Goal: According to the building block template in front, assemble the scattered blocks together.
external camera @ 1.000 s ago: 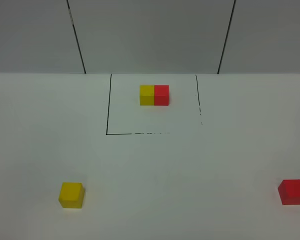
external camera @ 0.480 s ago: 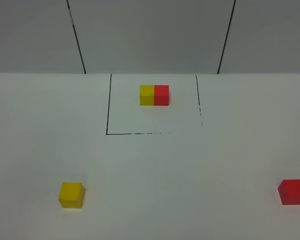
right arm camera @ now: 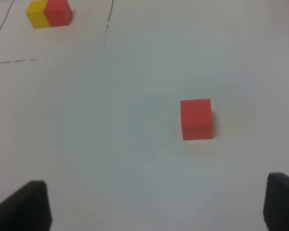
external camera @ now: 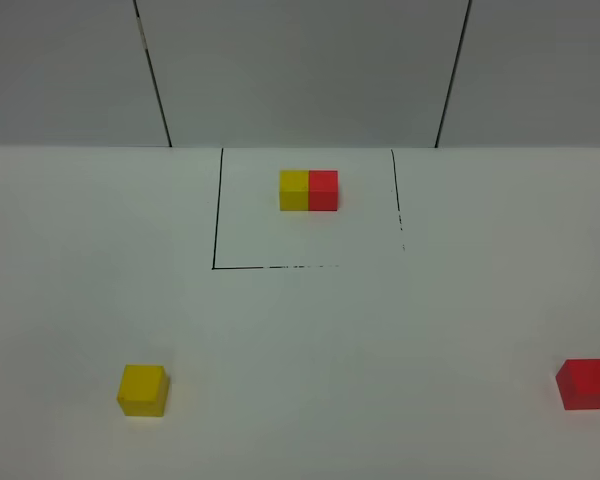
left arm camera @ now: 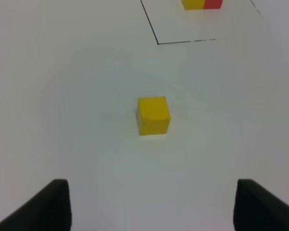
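The template (external camera: 308, 190), a yellow cube joined to a red cube, sits at the back inside a thin black square outline (external camera: 214, 240). It also shows in the left wrist view (left arm camera: 201, 4) and the right wrist view (right arm camera: 49, 13). The loose yellow cube (external camera: 143, 390) lies at the front left; in the left wrist view (left arm camera: 153, 115) it lies ahead of my open, empty left gripper (left arm camera: 154, 207). The loose red cube (external camera: 585, 384) lies at the front right; in the right wrist view (right arm camera: 196, 119) it lies ahead of my open, empty right gripper (right arm camera: 154, 204). Neither gripper shows in the exterior view.
The white table (external camera: 310, 350) runs back to a grey panelled wall (external camera: 300, 70) with dark seams. The outline's front line (left arm camera: 183, 42) is partly broken on its right half.
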`<state>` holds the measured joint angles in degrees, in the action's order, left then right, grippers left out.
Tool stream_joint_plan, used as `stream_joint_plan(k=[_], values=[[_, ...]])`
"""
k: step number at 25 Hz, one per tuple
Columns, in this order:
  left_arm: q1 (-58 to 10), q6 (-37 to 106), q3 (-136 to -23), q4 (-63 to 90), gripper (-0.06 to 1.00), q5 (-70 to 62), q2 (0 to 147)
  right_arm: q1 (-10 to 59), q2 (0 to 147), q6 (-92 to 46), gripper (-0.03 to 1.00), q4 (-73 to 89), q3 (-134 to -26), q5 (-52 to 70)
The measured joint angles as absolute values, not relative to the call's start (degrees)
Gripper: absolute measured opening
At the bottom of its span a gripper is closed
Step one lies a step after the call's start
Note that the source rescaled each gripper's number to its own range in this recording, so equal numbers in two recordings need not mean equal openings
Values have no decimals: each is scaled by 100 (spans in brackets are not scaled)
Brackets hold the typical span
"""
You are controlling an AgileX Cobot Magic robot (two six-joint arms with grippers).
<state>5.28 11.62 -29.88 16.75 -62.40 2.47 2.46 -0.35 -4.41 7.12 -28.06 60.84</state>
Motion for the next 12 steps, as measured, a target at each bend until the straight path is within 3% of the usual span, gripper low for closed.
stream_joint_plan(k=[12], values=[[528,622,-3689,1570,56,-6142,3663,246,-35,-441,76,712,-2806,6084]])
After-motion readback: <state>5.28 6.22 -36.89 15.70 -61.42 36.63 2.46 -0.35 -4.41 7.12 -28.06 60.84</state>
